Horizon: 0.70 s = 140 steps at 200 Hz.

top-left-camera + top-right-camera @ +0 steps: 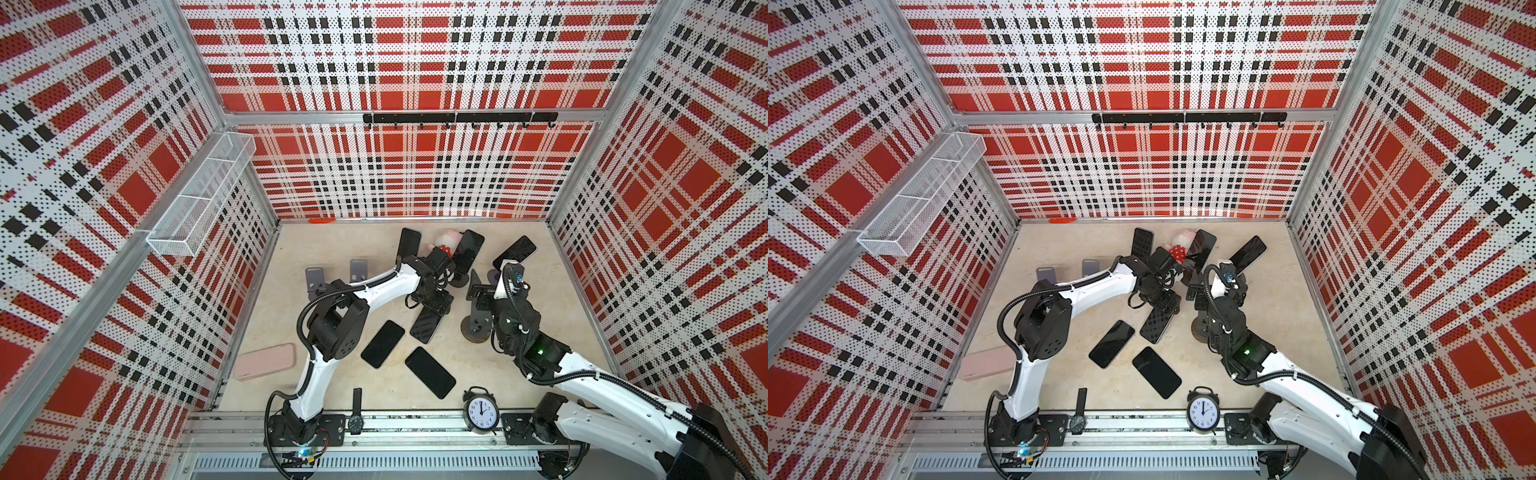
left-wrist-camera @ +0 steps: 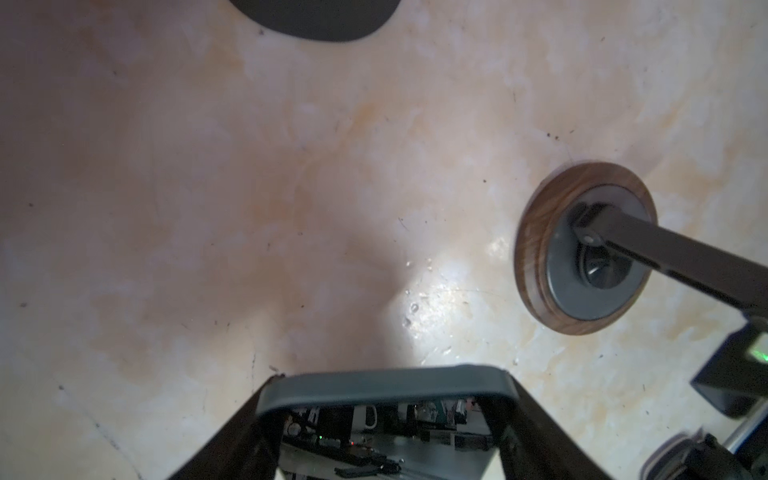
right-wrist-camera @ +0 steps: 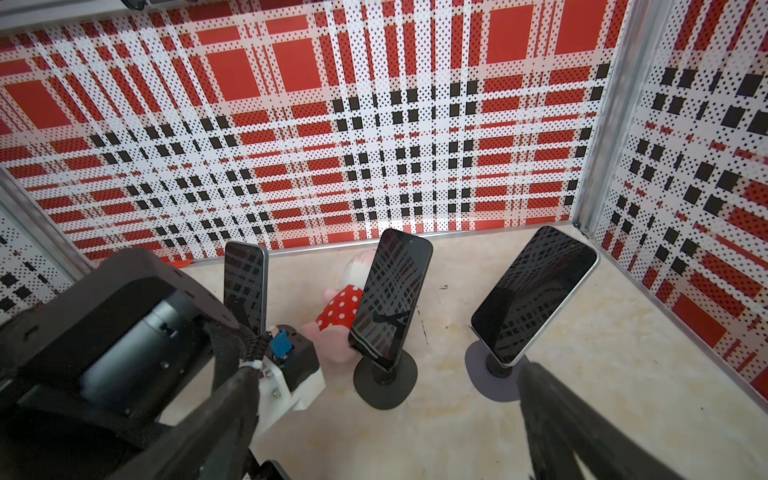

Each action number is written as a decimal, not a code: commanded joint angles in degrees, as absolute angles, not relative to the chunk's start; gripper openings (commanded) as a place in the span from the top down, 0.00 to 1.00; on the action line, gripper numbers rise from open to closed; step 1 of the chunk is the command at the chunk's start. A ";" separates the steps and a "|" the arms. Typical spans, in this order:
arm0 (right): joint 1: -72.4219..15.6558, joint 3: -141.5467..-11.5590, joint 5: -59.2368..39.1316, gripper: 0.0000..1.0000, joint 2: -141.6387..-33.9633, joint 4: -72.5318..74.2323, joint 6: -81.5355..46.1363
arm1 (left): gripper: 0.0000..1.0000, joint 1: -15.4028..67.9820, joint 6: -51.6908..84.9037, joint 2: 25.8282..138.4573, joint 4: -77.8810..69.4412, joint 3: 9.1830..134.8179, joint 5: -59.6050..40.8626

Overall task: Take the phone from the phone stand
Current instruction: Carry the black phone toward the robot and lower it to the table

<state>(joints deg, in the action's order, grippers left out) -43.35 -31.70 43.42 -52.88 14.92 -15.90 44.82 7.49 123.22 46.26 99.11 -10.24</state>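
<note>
- Lying by the left edge of the tabletop, toward its near-left corner, is a pink case.
- Farther back on that side, a grey stand and a second grey stand stand side by side.
- A wristwatch lies across the near edge, left of the middle.
- Near the middle of the tabletop, the left gripper is pinching the phone by its long edges. The left wrist view shows the phone's end between the two fingers. The phone is tilted and clear of the phone stand, just left of it with a gap between them.
- Between the held phone and the near edge, a flat phone and a second flat phone lie screen-up, apart from each other.
- Along the far edge, a left propped phone, a middle propped phone and a right propped phone each lean on a round-based holder. A plush toy lies between the first two.
- An alarm clock stands at the near edge, right of the middle.
- The phone stand, with a wood-rimmed round base and a black arm, stands right of centre.
- The right gripper is just right of the phone stand, spread wide and gripping nothing, and it faces the propped phones.
</note>
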 commanded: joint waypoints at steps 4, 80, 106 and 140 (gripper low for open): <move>-42.89 -31.60 44.79 0.00 -52.15 16.38 -15.25 | 0.43 45.79 5.96 124.72 49.57 100.55 -7.95; -42.83 -31.22 43.59 0.00 -52.04 17.05 -15.84 | 0.44 45.79 4.69 122.75 51.24 95.61 -5.31; -42.80 -31.21 43.78 0.00 -52.01 16.60 -16.15 | 0.44 45.71 2.90 122.34 52.98 94.68 -4.30; -42.80 -31.29 43.68 0.00 -52.13 16.60 -16.12 | 0.44 45.02 2.32 121.64 54.05 92.73 -3.33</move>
